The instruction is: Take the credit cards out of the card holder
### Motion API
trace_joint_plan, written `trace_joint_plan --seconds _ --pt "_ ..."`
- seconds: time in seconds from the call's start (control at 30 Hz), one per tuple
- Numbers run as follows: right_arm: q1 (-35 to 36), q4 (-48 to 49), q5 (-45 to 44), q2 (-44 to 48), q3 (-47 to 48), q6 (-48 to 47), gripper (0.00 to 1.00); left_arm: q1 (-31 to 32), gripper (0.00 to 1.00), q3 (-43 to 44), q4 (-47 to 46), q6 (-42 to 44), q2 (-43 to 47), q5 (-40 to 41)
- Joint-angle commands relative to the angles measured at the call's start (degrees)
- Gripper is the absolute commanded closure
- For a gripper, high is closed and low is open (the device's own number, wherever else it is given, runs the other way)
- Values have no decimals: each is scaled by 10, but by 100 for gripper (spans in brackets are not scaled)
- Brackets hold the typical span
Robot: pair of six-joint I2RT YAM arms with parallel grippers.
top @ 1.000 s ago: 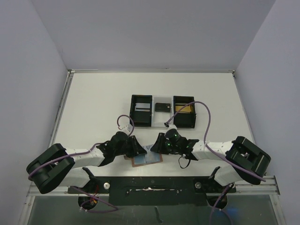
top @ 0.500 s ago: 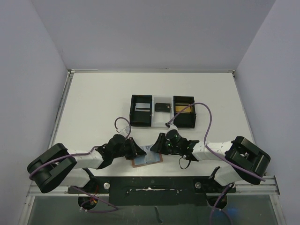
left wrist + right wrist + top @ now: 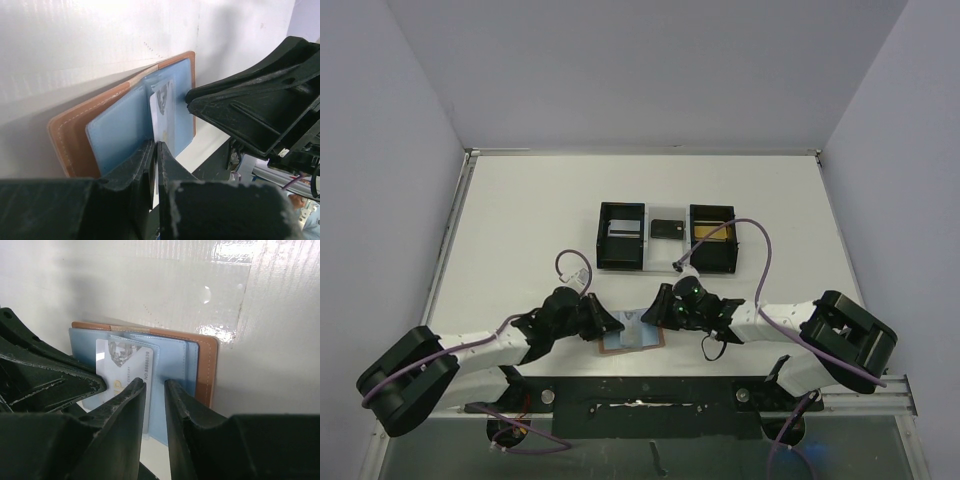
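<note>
Pinched together, the fingers of the left gripper are clamped on the near edge of a white card. From that grip the card runs straight away from the fingertips, its long axis across them, over the light blue lining of the open card holder. The holder lies flat on the table just ahead of both arm bases. How much of the card remains tucked in the pocket cannot be told. Opposite, the right gripper comes in from the other side with its fingers a narrow gap apart and nothing between them. Their tips sit low over the blue pocket just beside the card, seemingly to pin the holder down. So the card is the left arm's to draw, and the pull most likely has to go back across the card's width, toward the left arm. Well beyond, the tray already holds a silver card, a black card and a gold card.
</note>
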State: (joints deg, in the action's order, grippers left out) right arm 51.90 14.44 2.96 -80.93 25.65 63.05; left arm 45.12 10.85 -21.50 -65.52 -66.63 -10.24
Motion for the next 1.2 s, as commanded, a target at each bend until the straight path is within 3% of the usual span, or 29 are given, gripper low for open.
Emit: trace_joint_plan --seconds 0.0,0.3,0.8,1.17 --pt "3 -53 -20 -1 16 -34 75 -10 96 19 23 34 14 3" --pt "8 -48 22 26 65 -86 72 -11 92 21 -20 29 -7 -21" --pt "23 -22 -9 -12 20 6 69 -11 83 25 -95 11 -53 -56" --pt "23 -61 -33 -5 27 -3 69 -11 69 38 0 36 -55 -24"
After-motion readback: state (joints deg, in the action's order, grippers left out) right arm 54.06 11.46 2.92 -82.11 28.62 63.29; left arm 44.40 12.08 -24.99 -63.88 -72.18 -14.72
